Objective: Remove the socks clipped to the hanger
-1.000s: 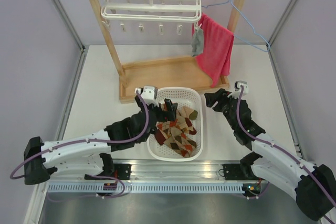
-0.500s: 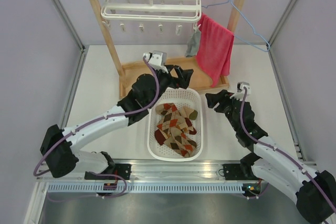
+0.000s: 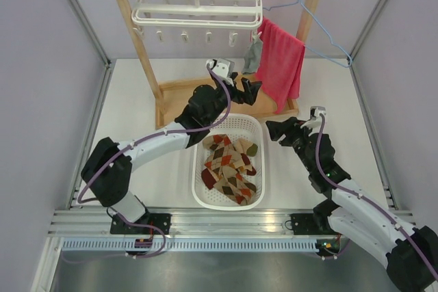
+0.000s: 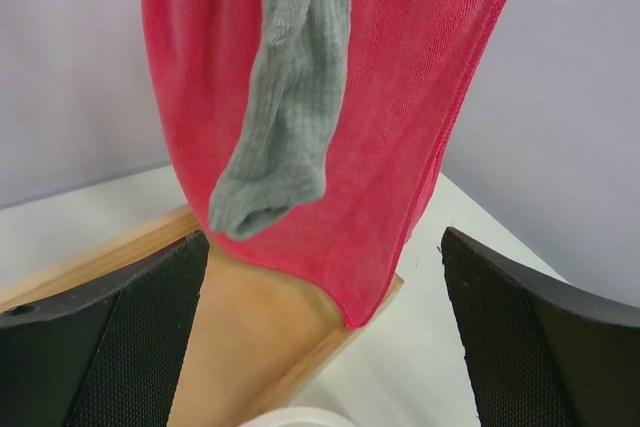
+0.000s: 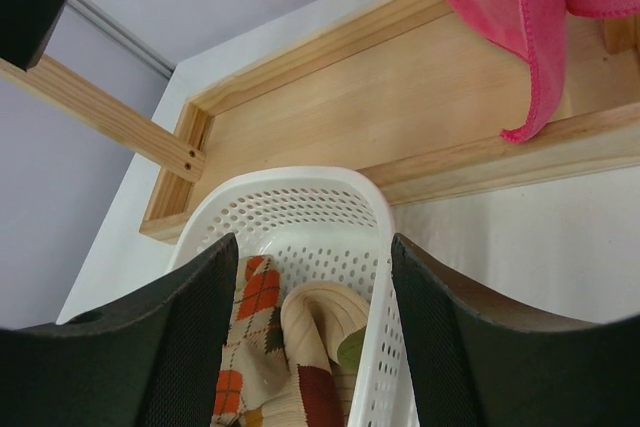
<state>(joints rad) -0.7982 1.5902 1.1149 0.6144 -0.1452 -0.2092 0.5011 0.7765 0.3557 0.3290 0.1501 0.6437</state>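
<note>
One grey sock (image 4: 285,107) is hanging from the right end of the white hanger (image 3: 198,8), draping down against the red towel (image 3: 282,59). The left tool (image 3: 248,91) is hovering just below and in front of it, with its jaws spread wide, gripping nothing and not touching the fabric. The other socks (image 3: 229,169) are lying heaped in the white basket (image 3: 196,172) on the bench (image 3: 130,100). The right tool (image 3: 277,130) is hanging beside the basket's far right corner, jaws apart and empty.

Pale lilac walls (image 3: 48,66) (white table (image 3: 130,114))
</note>
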